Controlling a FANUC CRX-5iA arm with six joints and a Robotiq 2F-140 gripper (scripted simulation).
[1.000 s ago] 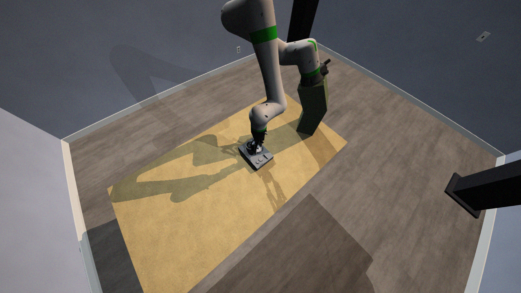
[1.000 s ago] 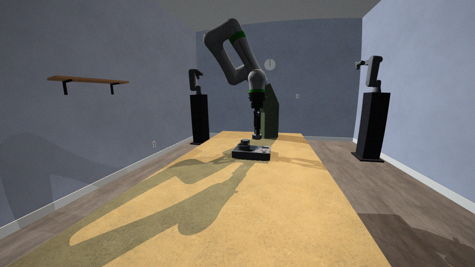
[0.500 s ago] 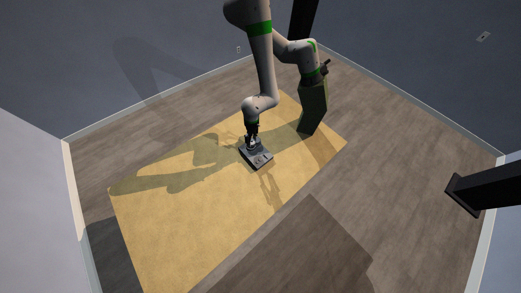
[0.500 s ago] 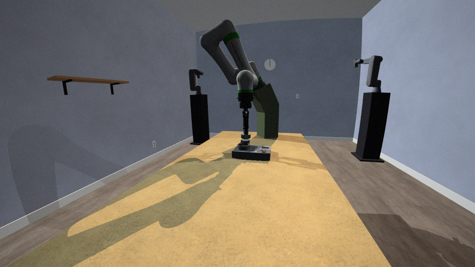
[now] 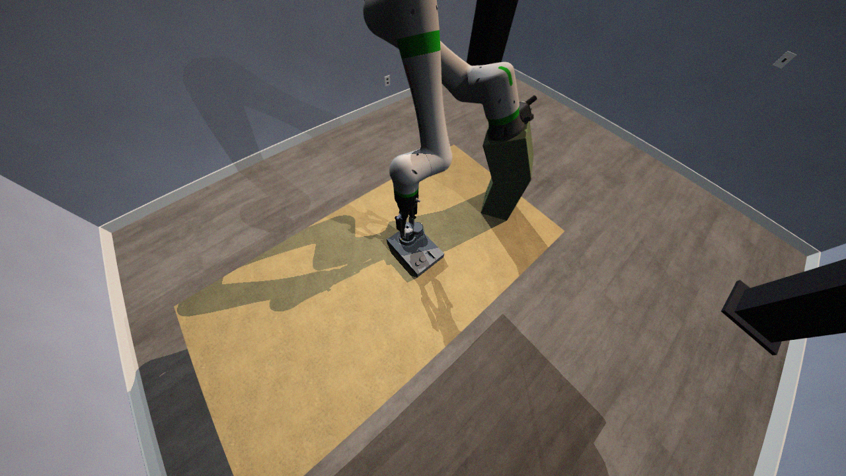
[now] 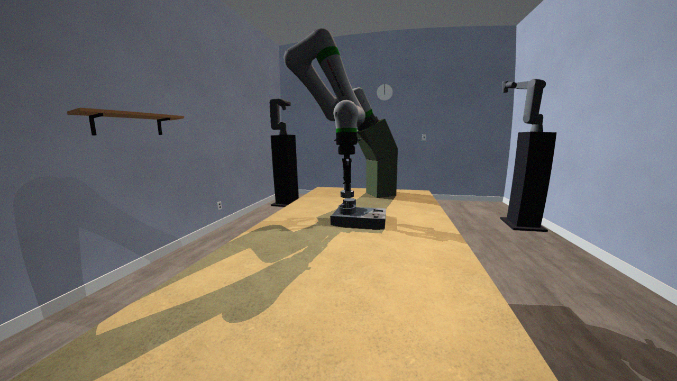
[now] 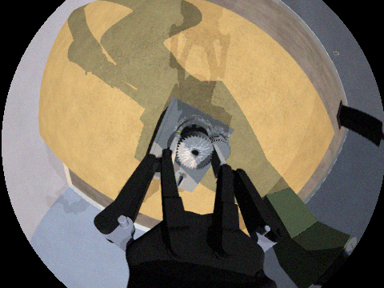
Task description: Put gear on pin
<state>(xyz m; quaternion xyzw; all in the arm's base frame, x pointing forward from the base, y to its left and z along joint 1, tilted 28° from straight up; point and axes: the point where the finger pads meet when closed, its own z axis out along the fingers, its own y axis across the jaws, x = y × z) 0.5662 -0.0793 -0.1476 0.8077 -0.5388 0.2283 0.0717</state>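
Observation:
The dark grey timing case (image 5: pixel 416 252) lies on the yellow mat, also in the exterior view (image 6: pixel 358 218) and the wrist view (image 7: pixel 194 136). My gripper (image 7: pixel 194 147) is shut on the pale toothed gear (image 7: pixel 194 152) and holds it straight above the case's left end. In the exterior view the gear (image 6: pixel 344 193) hangs a little above the collar and pin. In the wrist view the gear covers the pin. A second, fixed gear (image 7: pixel 222 147) shows beside it on the case. I cannot make out the arrow or the collar mark.
The arm's green base block (image 6: pixel 380 161) stands behind the case. Two black pedestals with small robot arms stand off the mat at left and right. A shelf (image 6: pixel 124 114) hangs on the left wall.

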